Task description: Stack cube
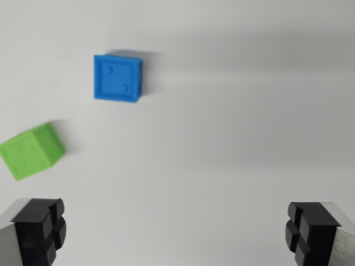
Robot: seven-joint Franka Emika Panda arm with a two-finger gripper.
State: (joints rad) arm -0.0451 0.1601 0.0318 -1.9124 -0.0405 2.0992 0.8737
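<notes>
A blue cube [117, 77] rests on the white surface in the upper left of the wrist view, its top face showing two small round dimples. A green cube [31, 150] lies at the wrist view's left edge, turned at an angle, below and left of the blue one. My gripper [175, 230] is open, its black pads [41, 228] wide apart at the bottom corners, nothing between them. Both cubes sit ahead of and to the left of the fingers, apart from each other.
The white tabletop [233, 138] fills the remaining view, with soft shadows across the top.
</notes>
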